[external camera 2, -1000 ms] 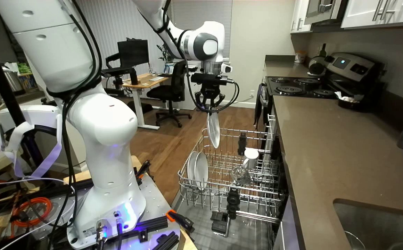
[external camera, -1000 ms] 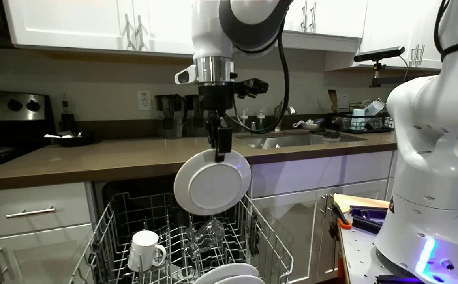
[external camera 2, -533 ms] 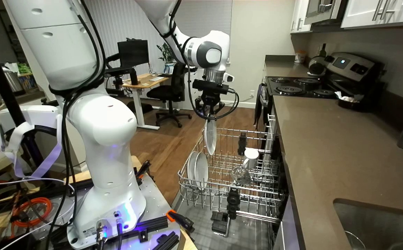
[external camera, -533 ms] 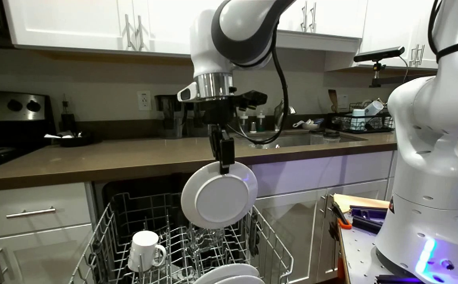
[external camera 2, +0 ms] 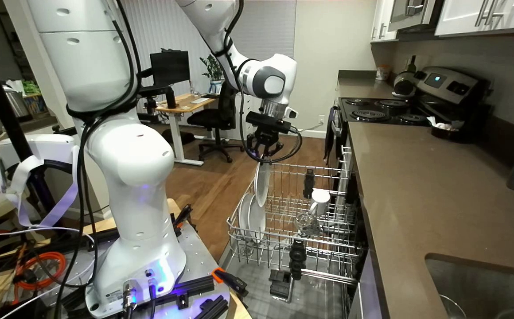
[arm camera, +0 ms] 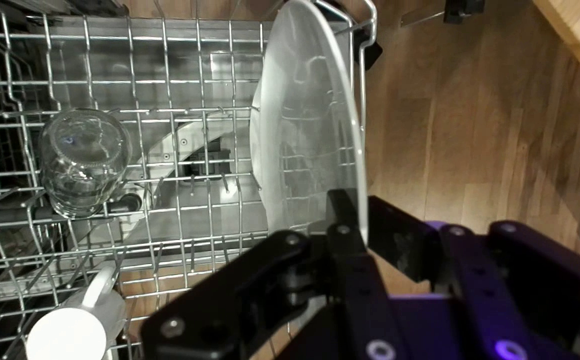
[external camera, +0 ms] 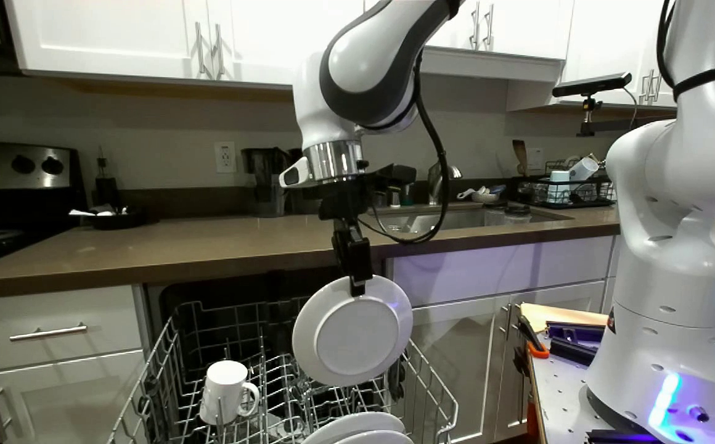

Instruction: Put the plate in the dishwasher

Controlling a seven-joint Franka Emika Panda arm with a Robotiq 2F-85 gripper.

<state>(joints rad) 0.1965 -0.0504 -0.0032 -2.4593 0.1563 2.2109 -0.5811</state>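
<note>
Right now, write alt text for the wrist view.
Black jaws grip the rim of a round white plate, held nearly on edge over a grey wire dishwasher rack. At the picture's left, the rack holds a clear glass vessel and, lower in frame, a white handled mug.

Scene text: none readable.
Stove display (external camera 2: 436, 79): lit characters, too small to read.
Robot base marking (external camera: 611, 321): illegible.

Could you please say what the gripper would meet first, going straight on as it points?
Led by the held plate, the gripper would probably meet the racked plates or dishwasher's wire rack below; depth leaves which first unclear.
</note>
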